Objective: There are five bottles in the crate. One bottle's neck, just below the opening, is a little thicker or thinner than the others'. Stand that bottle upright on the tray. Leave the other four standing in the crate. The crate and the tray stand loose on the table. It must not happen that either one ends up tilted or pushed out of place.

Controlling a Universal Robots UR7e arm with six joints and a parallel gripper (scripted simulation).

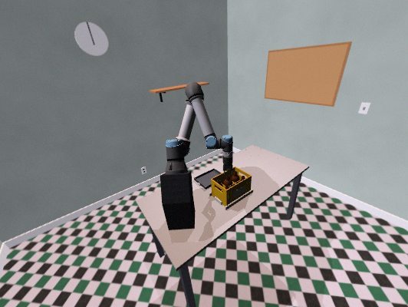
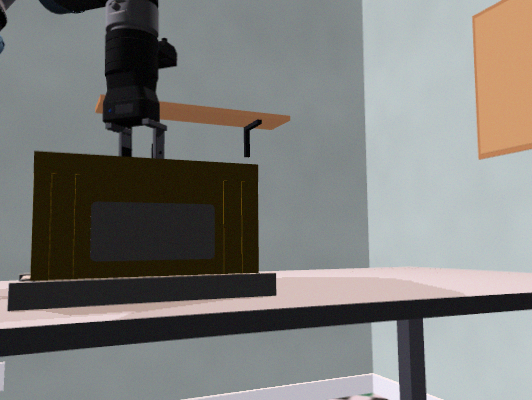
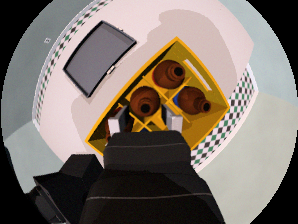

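The yellow crate stands on the table with brown bottles inside. In the wrist view three show clearly: one bottle at the far corner, one bottle at the right, and one bottle nearest the fingers. Another bottle is partly hidden by the left finger; the fifth is not visible there. Neck differences are too small to tell. My gripper is open, pointing down at about the crate's rim height, with nothing held. The empty dark tray lies beside the crate.
A low dark bar runs along the crate's base on the table-edge side. The crate's walls and inner dividers surround the bottles closely. The arm's black pedestal stands at the left end of the table.
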